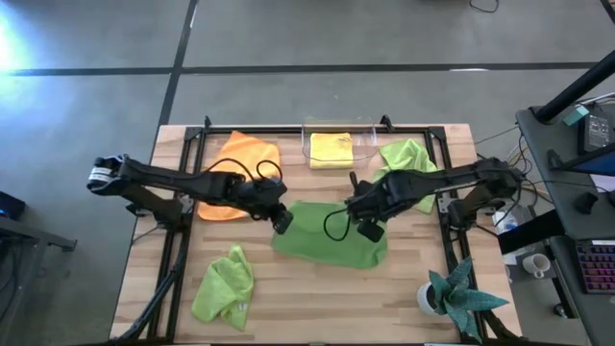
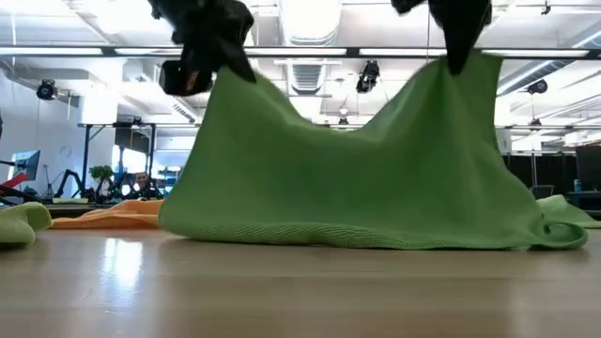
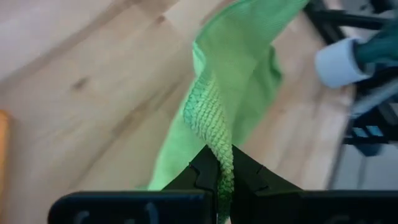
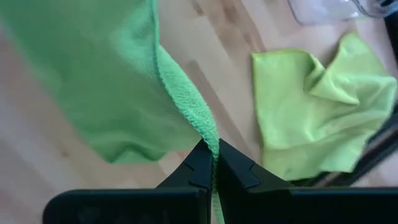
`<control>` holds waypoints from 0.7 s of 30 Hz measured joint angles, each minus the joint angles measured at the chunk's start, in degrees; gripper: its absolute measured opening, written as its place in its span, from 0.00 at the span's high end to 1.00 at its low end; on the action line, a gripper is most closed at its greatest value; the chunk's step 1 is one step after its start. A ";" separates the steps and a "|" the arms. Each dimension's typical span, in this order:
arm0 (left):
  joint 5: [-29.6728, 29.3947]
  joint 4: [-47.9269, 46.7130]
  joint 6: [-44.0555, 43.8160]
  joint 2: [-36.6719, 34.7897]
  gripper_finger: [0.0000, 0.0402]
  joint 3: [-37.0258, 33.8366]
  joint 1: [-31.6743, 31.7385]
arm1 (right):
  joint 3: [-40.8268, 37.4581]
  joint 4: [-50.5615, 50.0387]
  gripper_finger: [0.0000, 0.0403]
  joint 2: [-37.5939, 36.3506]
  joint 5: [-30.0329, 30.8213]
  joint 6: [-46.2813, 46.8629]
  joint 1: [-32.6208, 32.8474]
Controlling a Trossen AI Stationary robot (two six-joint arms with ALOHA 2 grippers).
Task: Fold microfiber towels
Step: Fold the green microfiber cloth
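Nearest the front edge of the pale wooden table (image 1: 317, 308), a crumpled lime towel (image 1: 224, 285) lies at the left and a teal spiky plant (image 1: 459, 293) at the right. At mid-table, a green microfiber towel (image 1: 327, 235) with a ribbed, looped weave hangs like a tent, its lower hem resting on the wood. The left gripper (image 1: 280, 220) is clamped on one upper corner, the right gripper (image 1: 368, 231) on the other. Farther back lie a rumpled orange towel (image 1: 240, 168), another lime towel (image 1: 411, 161), and a folded yellow towel (image 1: 332, 150) in a clear bin (image 1: 370, 135).
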 joint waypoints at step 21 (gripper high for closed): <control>9.31 2.20 -7.03 -0.36 1.00 9.30 -7.75 | 12.69 -0.32 0.98 -4.10 -6.26 7.68 13.31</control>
